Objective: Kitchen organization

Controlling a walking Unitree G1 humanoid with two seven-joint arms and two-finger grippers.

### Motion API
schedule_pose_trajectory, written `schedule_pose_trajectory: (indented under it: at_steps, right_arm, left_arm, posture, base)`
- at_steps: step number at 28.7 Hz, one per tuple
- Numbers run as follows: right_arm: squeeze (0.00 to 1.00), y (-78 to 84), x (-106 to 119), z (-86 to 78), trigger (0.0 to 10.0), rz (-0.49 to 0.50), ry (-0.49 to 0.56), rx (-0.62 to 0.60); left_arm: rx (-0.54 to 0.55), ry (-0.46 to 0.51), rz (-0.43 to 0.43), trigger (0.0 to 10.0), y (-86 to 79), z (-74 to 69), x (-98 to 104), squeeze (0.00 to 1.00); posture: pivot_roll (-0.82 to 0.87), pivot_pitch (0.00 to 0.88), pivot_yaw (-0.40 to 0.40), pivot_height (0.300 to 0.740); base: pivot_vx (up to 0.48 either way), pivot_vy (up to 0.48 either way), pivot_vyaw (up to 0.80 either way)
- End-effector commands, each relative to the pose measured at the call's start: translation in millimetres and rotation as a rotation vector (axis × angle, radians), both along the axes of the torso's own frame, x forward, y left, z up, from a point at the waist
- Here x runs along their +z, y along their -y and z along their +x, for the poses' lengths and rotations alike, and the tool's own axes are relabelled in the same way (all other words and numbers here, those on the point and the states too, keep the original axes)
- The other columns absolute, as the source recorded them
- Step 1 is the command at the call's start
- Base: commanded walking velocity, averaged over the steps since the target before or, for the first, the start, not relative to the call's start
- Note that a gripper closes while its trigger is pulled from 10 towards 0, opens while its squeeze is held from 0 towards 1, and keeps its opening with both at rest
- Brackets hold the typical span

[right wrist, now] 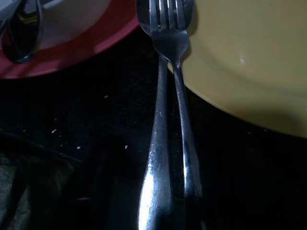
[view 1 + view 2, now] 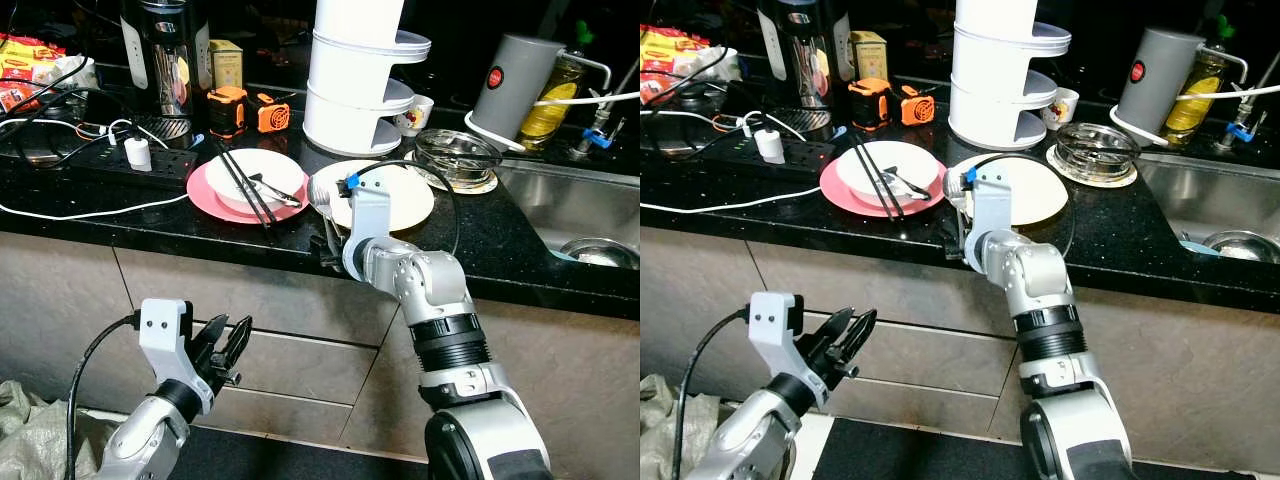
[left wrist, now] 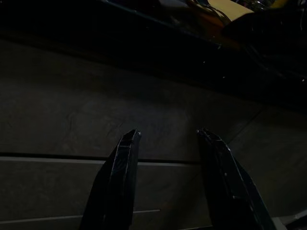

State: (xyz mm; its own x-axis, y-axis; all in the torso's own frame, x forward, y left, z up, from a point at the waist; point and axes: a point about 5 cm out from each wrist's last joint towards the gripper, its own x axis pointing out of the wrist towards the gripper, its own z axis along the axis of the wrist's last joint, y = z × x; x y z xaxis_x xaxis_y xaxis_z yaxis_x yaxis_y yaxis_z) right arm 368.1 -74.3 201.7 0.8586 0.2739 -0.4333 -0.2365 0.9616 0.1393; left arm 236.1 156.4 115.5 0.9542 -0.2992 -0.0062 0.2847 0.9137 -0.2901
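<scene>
At the counter's near edge, the right gripper (image 2: 330, 240) clenches a fork and a spoon lying between the pink plate (image 2: 205, 195) and yellow plate (image 2: 410, 205) (likely gathering cutlery); the left gripper (image 2: 228, 350) hangs released, idle below.

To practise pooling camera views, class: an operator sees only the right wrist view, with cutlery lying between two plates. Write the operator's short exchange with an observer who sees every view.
Operator: Where does my right gripper stand?
Observer: The right gripper is at the front edge of the counter, just before the pale plate.
Operator: And the other arm?
Observer: The left gripper hangs low before the cabinet front, below the counter, fingers open.
</scene>
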Motion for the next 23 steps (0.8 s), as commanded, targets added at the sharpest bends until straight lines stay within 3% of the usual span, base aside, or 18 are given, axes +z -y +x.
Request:
schedule_pose_trajectory:
  at_steps: [1, 23]
  right_arm:
    - [0.00, 0.1, -13.1, -1.5, 0.0, -0.021, -0.063, 0.005]
    - [0.00, -1.5, -10.9, 0.8, 0.0, -0.007, -0.050, 0.011]
  left_arm:
    - [-0.001, 0.002, -0.014, 10.0, 2.8, -1.9, -0.7, 0.00]
    - [0.002, 0.005, -0.018, 10.0, 4.2, -2.6, -1.0, 0.00]
  posture:
    - [0.13, 0.000, -0.133, 0.740]
    - [0.13, 0.000, -0.146, 0.740]
  base:
    - [0.000, 0.000, 0.00]
    - [0.000, 0.000, 0.00]
